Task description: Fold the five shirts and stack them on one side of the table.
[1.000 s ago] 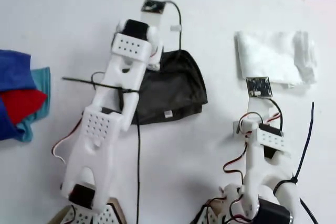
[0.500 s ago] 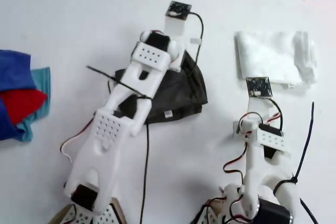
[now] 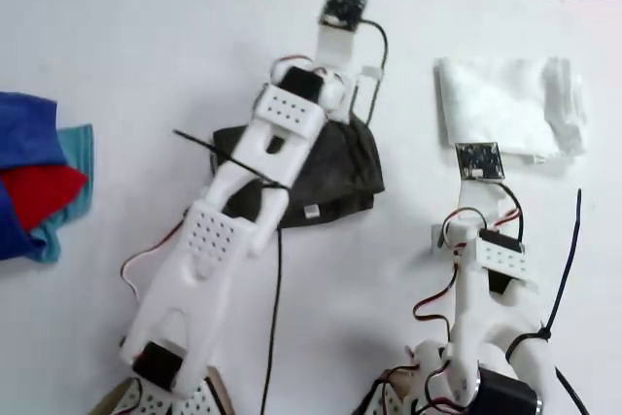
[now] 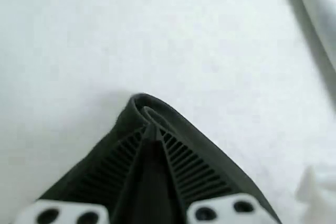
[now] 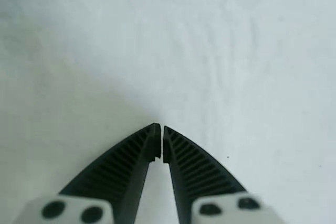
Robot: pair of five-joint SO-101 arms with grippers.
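You will find the left gripper (image 4: pixel 150 125) clenched on a fold of the black shirt (image 4: pixel 137 103); the dark cloth curls up and around the two tips, pinched between them; white table (image 4: pixel 79 35) lies beyond the fold. In the high view the pinch sits at the far edge of the black shirt, under the wrist of the left arm (image 3: pixel 243 191), which stretches diagonally across the garment; the rest of the shirt lies rumpled on the table middle, a small white label (image 3: pixel 311 211) showing at its near edge. The right gripper (image 5: pixel 160 139) has its jaws drawn together, tips all but touching, nothing between them; bare table is beneath it. The right arm (image 3: pixel 491 279) is at the near right of the table, well apart from the black shirt. A white shirt (image 3: pixel 505 109) lies folded at the far right, just beyond the right arm's wrist. At the left edge note a blue shirt (image 3: pixel 24 128), a red shirt (image 3: pixel 39 191) and a teal shirt (image 3: pixel 78 157), overlapping in a loose heap.
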